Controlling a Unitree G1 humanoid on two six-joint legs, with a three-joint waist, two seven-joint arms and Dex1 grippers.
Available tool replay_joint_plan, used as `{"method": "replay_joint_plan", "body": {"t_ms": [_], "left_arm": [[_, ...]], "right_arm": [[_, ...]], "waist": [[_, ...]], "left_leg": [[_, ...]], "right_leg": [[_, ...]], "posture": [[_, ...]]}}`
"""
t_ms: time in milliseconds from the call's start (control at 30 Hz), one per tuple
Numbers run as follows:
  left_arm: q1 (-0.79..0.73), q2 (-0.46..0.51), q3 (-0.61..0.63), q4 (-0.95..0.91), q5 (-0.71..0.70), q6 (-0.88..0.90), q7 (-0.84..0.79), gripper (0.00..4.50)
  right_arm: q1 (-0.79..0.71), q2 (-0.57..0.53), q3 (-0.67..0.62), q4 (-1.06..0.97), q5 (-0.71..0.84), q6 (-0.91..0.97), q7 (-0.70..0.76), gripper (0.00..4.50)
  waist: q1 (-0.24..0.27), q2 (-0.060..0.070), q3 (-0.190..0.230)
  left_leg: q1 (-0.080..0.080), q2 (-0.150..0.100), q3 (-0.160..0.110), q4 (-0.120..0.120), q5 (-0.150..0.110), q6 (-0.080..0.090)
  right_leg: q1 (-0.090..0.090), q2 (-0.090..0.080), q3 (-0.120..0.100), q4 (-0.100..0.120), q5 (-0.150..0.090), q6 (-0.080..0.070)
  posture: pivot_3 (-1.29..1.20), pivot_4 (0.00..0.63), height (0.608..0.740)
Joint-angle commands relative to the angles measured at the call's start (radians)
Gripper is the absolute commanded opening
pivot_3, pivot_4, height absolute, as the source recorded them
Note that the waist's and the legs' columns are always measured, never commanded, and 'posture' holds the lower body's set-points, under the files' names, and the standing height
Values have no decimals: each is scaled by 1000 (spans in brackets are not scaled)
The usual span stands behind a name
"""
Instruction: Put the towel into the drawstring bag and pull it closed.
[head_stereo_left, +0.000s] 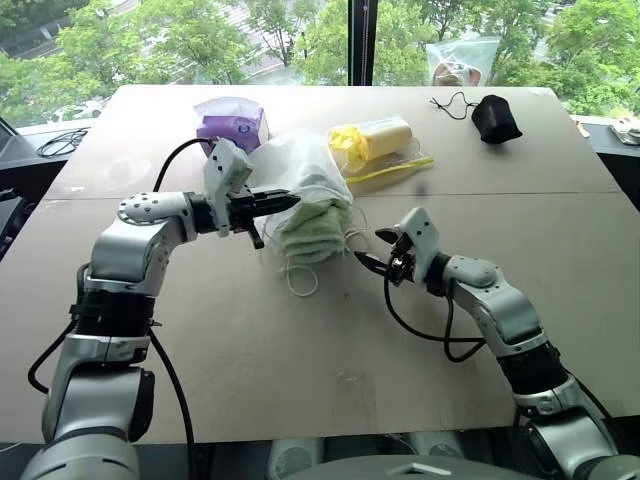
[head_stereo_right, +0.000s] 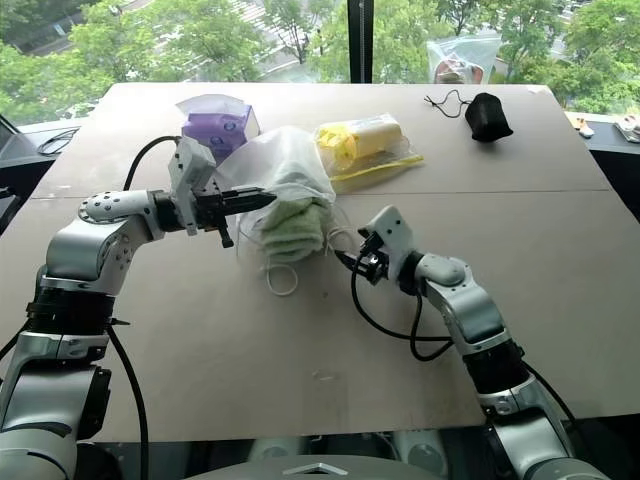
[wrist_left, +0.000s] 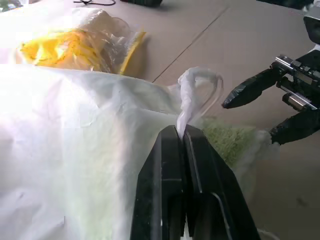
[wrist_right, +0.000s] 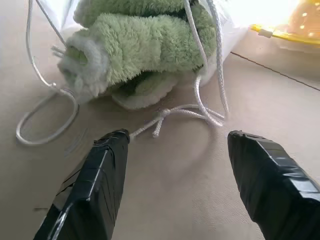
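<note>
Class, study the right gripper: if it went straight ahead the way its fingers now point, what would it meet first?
Probably the knotted white cord lying on the table just ahead of the open right gripper. Beyond it comes the towel poking out of the drawstring bag. Depth is hard to judge.

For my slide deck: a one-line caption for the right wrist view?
Open right gripper nears knotted cord beside towel.

I see the bag (head_stereo_left: 300, 170), white and translucent, lying crumpled on the table, mouth gaping. The towel (wrist_right: 145, 45), fluffy pale green and folded, pokes halfway out of it. White cords (wrist_right: 47, 112) trail loose alongside.
</note>
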Motion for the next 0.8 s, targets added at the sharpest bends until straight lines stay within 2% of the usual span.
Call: {"method": "replay_joint_plan", "body": {"t_ms": [33,133,267,367,533,633,733,800], "left_arm": [[-37,7,10,16,42,-50,-10,0],[-40,-5,15,17,60,-57,-1,0],[-32,-6,11,3,83,-67,-6,0],[-30,-4,10,-4,101,-85,-12,0],[-42,1,16,9,120,-102,-19,0],[-39,9,25,20,129,-113,-23,0],[-28,17,44,28,125,-106,-19,0],[-4,31,102,4,32,26,-37,0]], "right_arm": [[0,-6,-24,-105,59,28,44,3343],[-15,-3,-12,-60,24,0,32,3343],[-86,70,-31,97,-4,-56,-21,3343],[-182,121,-11,291,-60,-86,-55,3343],[-334,219,-86,609,-64,-172,-104,3343],[-365,223,-93,678,-90,-227,-102,2667],[-339,216,-103,623,-67,-219,-55,1333],[-297,202,-101,535,-51,-187,-23,312]], "waist": [[0,0,0],[-3,0,0],[-4,0,0],[-5,0,0],[-5,0,0],[-5,0,0],[-5,0,0],[-6,0,0]], "left_leg": [[0,0,0,0,0,0],[0,0,0,0,0,0],[1,0,0,0,0,0],[1,0,0,1,0,0],[2,0,1,1,0,0],[1,1,1,1,0,0],[1,1,2,1,0,0],[1,1,1,1,0,0]], "right_leg": [[0,0,0,0,0,0],[0,1,0,0,0,0],[0,1,0,1,0,0],[0,1,0,3,0,0],[0,1,1,4,0,0],[0,0,1,4,0,0],[0,-1,2,3,0,0],[0,0,1,3,0,0]], "posture": [[0,150,740],[0,150,740],[0,150,740],[0,150,740],[0,150,740],[0,150,740],[0,150,740],[0,150,740]]}}
